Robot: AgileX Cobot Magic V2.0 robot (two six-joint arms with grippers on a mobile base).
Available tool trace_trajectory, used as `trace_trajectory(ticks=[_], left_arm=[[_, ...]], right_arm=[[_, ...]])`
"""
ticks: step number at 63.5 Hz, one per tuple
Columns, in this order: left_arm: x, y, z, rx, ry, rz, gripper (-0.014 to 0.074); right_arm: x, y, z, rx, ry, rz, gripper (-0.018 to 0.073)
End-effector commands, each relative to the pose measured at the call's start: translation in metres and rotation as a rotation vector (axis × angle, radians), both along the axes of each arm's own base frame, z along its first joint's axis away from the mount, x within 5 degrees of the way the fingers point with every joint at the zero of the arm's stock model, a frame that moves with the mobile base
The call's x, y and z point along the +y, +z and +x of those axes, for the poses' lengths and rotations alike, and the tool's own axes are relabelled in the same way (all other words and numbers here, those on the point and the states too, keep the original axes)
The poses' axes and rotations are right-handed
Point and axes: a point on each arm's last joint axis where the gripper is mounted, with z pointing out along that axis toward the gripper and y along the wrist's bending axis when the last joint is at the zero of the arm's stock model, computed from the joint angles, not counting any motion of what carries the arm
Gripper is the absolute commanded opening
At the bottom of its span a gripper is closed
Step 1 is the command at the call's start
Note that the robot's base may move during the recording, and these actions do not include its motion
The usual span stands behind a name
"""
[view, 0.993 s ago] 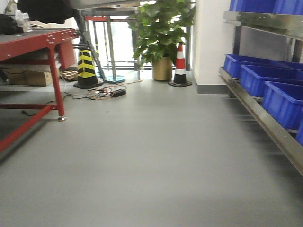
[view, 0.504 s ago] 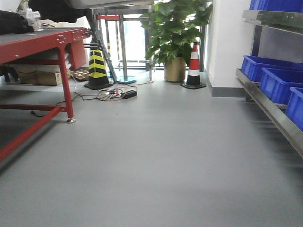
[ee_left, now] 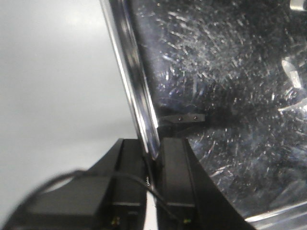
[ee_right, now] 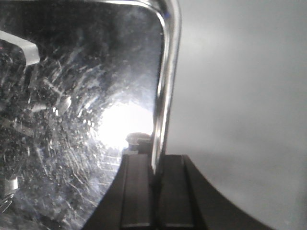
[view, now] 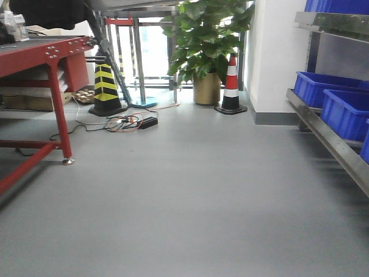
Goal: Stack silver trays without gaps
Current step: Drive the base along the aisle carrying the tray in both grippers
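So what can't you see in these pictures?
Left wrist view: the silver tray pinched by the left end effector runs off the picture, so its full shape is cut off.
Right wrist view: the right end effector pinches a tray rim too; glare whites out part of it. Same tray? No view shows both.
Front view: the blue bins hide their insides; no stack shows.
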Motion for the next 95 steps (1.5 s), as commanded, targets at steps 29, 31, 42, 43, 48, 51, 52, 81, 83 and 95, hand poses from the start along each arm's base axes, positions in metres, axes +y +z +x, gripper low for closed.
trace_trajectory(ticks=[29,31,42,43,48,51,52,81,83,95], left_arm=[[-0.0033,0.0158,-0.0189,0.023,-0.079,-0.062,-0.0048],[-0.0033,0.0158,-0.0189,0.023,-0.079,-0.062,-0.0048],[-0.0033,0.0158,-0.0189,0.023,-0.079,-0.062,-0.0048],[-0.0033,0.0158,-0.0189,0.023,-0.079,-0.062,-0.0048],[-0.0033,0.0158,-0.0189,0.023,-0.079,-0.062,-0.0048],[-0.0033,0.0158,-0.0189,0.023,-0.079,-0.062,-0.0048],[-0.0033,0.0158,-0.0189,0.023,-0.079,-0.062,-0.0048],[-0.0031,0.0157,-0.0188,0.022,-0.078,-0.061,-0.0048],[-0.0031,0.0157,-0.0188,0.022,-0.078,-0.061,-0.0048],[-0.0033,0.0158,-0.0189,0.023,-0.079,-0.062,-0.0048]], right_arm=[[-0.0011,0.0175,-0.0201,0.020,0.042,0.042,0.0055],[-0.0011,0.0175,-0.0201,0.020,0.042,0.042,0.0055],[-0.0010,0.0175,-0.0201,0.019,0.042,0.043,0.0055],[-0.0010,0.0175,-0.0201,0.019,0.042,0.043,0.0055],[-0.0010,0.0175,-0.0201,0.019,0.042,0.043,0.0055],[-0.0010,0.0176,-0.0200,0.018,0.042,0.043,0.0055],[-0.0010,0.0176,-0.0200,0.018,0.042,0.043,0.0055],[-0.0009,0.0178,-0.0197,0.015,0.041,0.045,0.0055],[-0.0009,0.0178,-0.0197,0.015,0.041,0.045,0.0055],[-0.0009,0.0178,-0.0197,0.015,0.041,0.045,0.0055]])
